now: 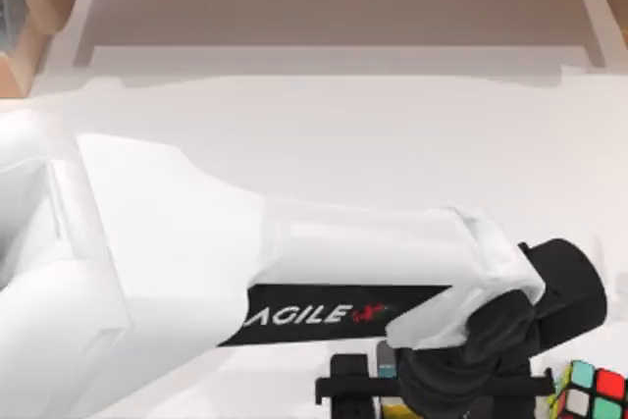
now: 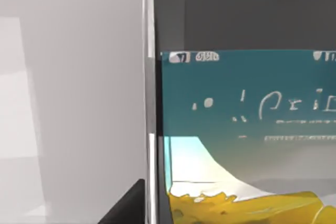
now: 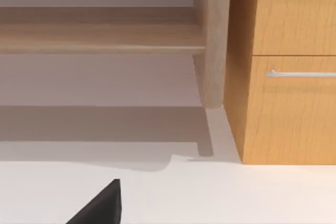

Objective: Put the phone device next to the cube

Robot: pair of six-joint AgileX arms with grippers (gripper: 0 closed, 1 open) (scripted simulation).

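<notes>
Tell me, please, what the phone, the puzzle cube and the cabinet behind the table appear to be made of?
Phone device: apparently glossy glass screen, lit teal and yellow, in a smooth dark grey frame, metal or plastic.
Cube: likely hard plastic, a black body with flat coloured stickers.
Cabinet: wood or wood veneer, visible grain; its handle looks metallic.

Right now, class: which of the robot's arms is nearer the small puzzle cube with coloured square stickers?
Left. The left gripper sits just left of the cube at the table's front right. The right arm's wrist camera faces a wooden cabinet, apart from it.
</notes>
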